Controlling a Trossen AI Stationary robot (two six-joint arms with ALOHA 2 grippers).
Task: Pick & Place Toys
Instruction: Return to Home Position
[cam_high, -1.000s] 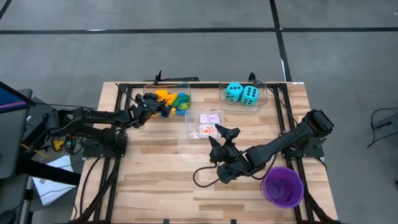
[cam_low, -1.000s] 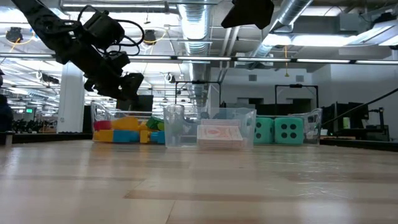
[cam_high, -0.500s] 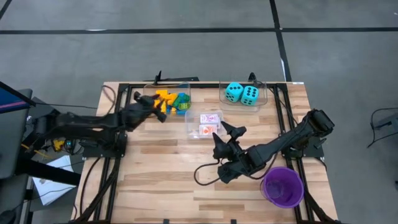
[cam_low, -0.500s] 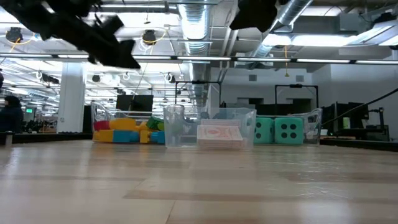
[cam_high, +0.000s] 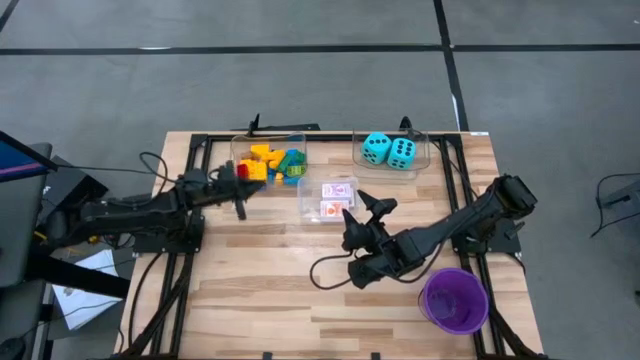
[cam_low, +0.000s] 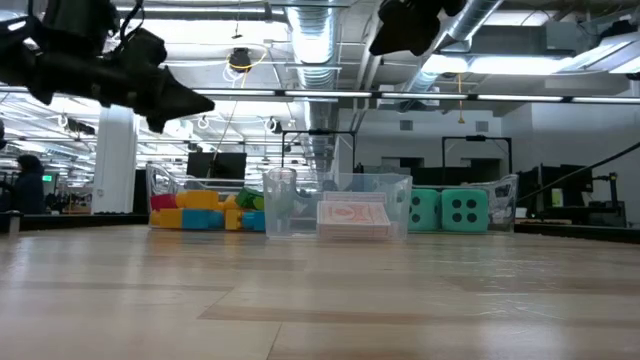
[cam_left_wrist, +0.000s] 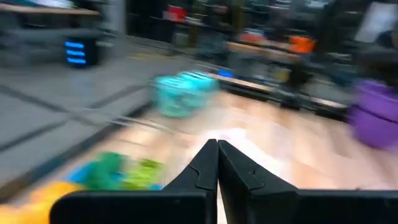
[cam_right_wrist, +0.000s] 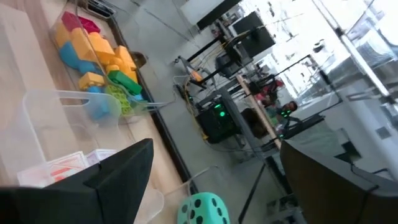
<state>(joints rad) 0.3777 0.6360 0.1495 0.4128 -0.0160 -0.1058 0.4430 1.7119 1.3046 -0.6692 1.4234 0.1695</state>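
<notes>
Plastic bricks (cam_high: 270, 160) heaped in bin (cam_high: 296, 141); dice (cam_high: 390, 150), cards (cam_high: 338, 197) binned too. Left gripper (cam_high: 240, 188) beside brick bin, fingers (cam_left_wrist: 199, 177) pressed together, empty. Right gripper (cam_high: 366, 210) splayed wide, empty, near cards; careless swing could clip that bin, spill cards.

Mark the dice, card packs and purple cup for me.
dice (cam_high: 377, 148), high view, left die's top face
card packs (cam_high: 340, 188), high view, upper pack's face
purple cup (cam_high: 455, 302), high view, inside bottom
</notes>
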